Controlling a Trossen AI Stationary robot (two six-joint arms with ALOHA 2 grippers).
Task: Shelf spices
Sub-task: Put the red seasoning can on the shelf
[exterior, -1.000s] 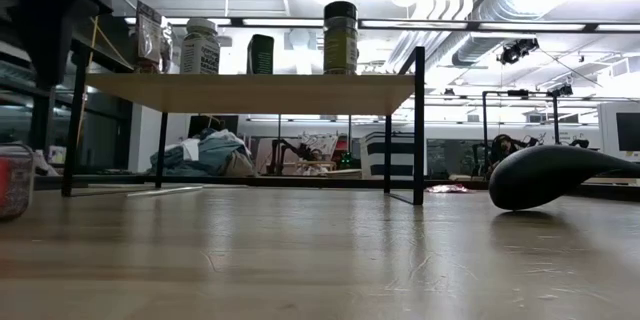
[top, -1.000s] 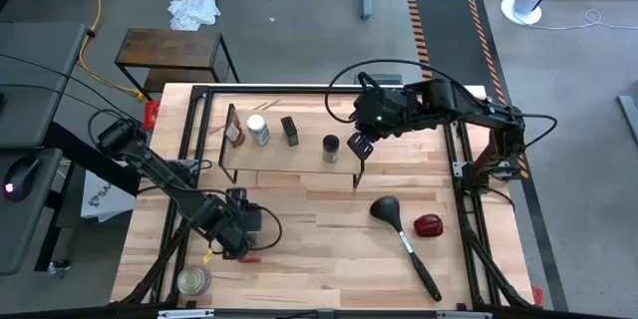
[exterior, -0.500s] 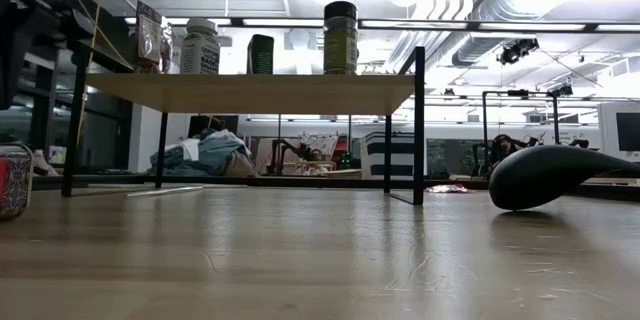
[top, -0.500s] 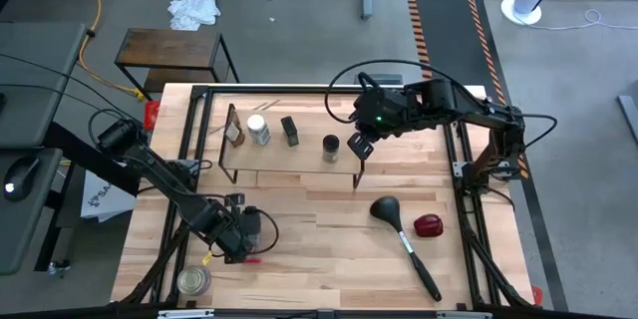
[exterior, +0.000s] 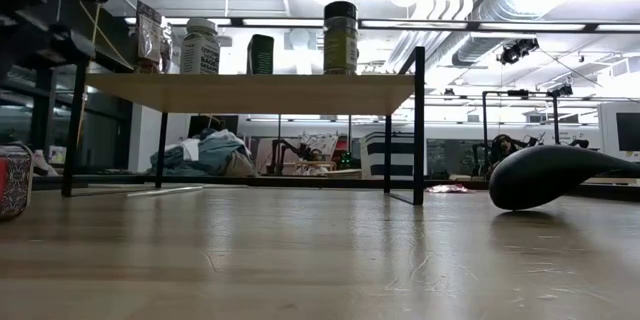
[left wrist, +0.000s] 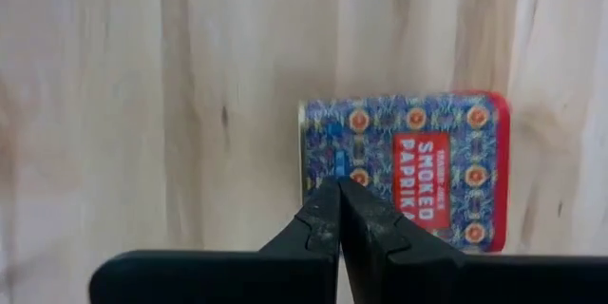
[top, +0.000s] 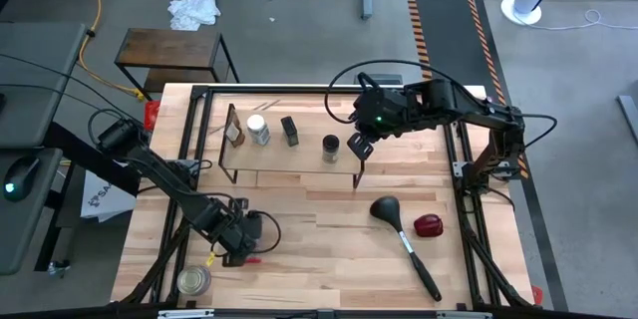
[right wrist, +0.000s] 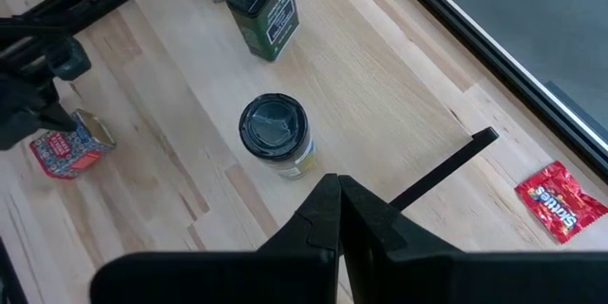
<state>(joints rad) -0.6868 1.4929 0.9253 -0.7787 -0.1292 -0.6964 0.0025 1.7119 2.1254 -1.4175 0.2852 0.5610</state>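
Just beyond the left gripper [left wrist: 339, 211], whose two dark fingers are pressed together on nothing, the red square tin [left wrist: 408, 166] lies flat on the table [top: 319, 214], its blue patterned face up and a red panel reading "SMOKED PAPRIK", the rest hidden behind the fingertips. From above, that gripper sits low at the table's near left, with a wider clear jar [top: 192, 280] nearby. Over the shelf [top: 289, 159], the right gripper [right wrist: 339, 211] hangs closed and empty, to the right of the dark-lidded glass jar [right wrist: 275, 135]. Beyond it stand the small black box [right wrist: 261, 9], a white-capped jar [top: 258, 129] with "SESAME" on its label, and a brown bottle [top: 234, 134]. A flat red packet [right wrist: 559, 200] lies off to the side.
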